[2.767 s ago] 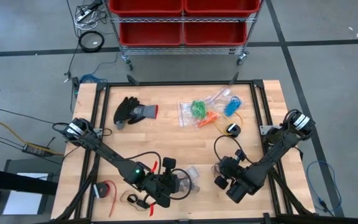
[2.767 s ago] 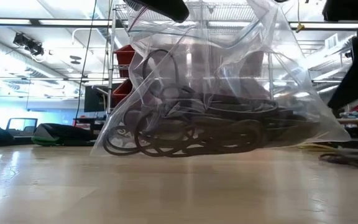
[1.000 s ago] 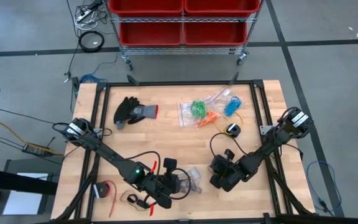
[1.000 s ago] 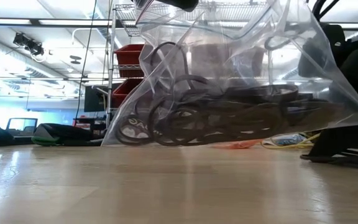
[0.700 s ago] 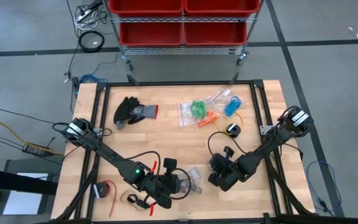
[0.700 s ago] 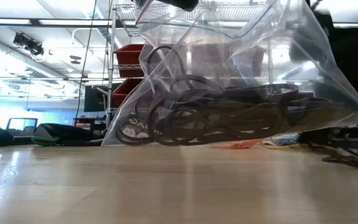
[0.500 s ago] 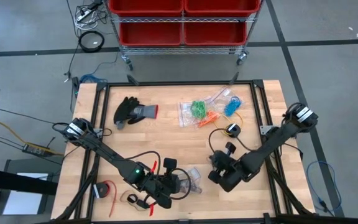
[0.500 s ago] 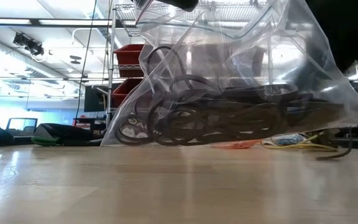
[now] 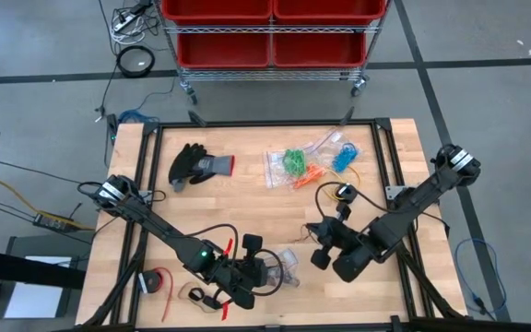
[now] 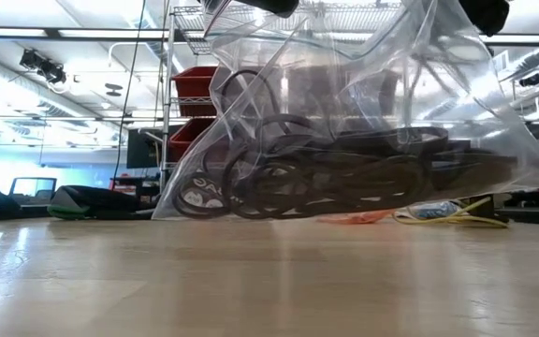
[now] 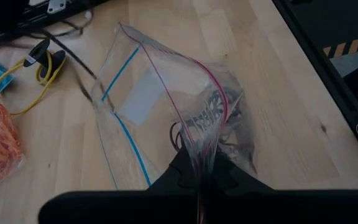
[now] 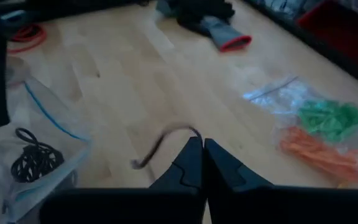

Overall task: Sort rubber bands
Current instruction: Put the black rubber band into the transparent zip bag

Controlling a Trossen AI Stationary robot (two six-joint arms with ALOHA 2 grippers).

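My left gripper (image 9: 277,274), near the table's front edge, is shut on a clear zip bag (image 10: 344,140) holding several black rubber bands (image 10: 326,178). To its right my right gripper (image 9: 321,251) hangs above the table, shut on one black rubber band (image 12: 166,140). The band also shows as a dark streak (image 11: 79,78) beyond the bag's mouth. Toward the far side lie clear bags of green (image 9: 293,161), orange (image 9: 310,175) and blue (image 9: 344,157) bands. My left gripper pinches one side of the bag's mouth at the pink zip strip (image 11: 202,155), reaching in from above at a slant. The mouth gapes open and the blue strip (image 11: 120,68) stands away. The bag's lower part, with the bands, hangs above the table. My right gripper pinches the black band at one end of its loop (image 12: 193,133), at the fingertips (image 12: 191,149). The fingers slant down. The rest of the band trails below and away from them, clear of the table.
A black glove (image 9: 196,164) lies at the far left. A yellow cable with a small black piece (image 9: 344,192) lies just beyond my right gripper. A red ring (image 9: 158,281) sits at the front left. Bare wood lies between the bag and the coloured bags.
My right gripper has risen from the table with its fingers shut and has tipped closer to level. The black band has gone up with it, lifted clear of the wood. The bag has moved slightly.
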